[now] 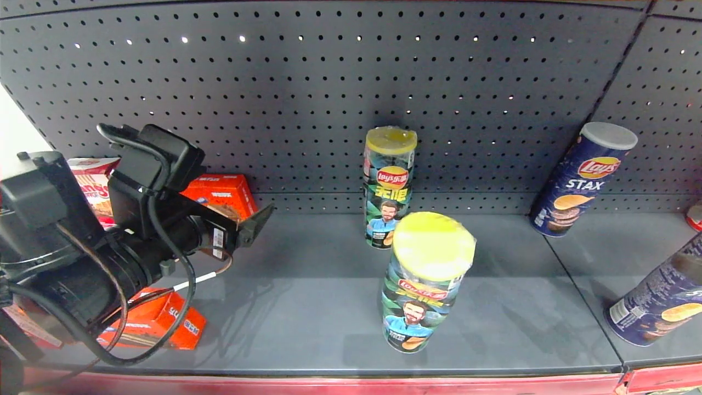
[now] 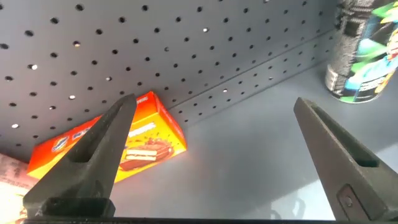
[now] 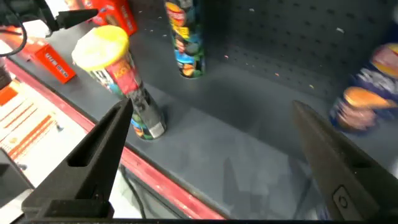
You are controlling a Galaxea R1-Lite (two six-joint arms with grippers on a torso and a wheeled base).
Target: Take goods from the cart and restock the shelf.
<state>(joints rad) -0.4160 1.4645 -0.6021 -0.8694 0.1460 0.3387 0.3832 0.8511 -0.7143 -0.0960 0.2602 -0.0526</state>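
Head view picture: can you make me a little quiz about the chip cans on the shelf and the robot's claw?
1. True or false: the dark blue cardboard chip can with a grey lid stands in front of the dark grey pegboard wall.
2. What colour is the lid of the green cardboard chip can nearest the front edge of the grey metal shelf? A grey, B yellow, C red.
3. Fill in: the left gripper has its jaws ____.

Key: 1 true; 2 B; 3 open.

Front can [image 1: 425,285], rear can [image 1: 388,189] upright on shelf [image 1: 307,296].
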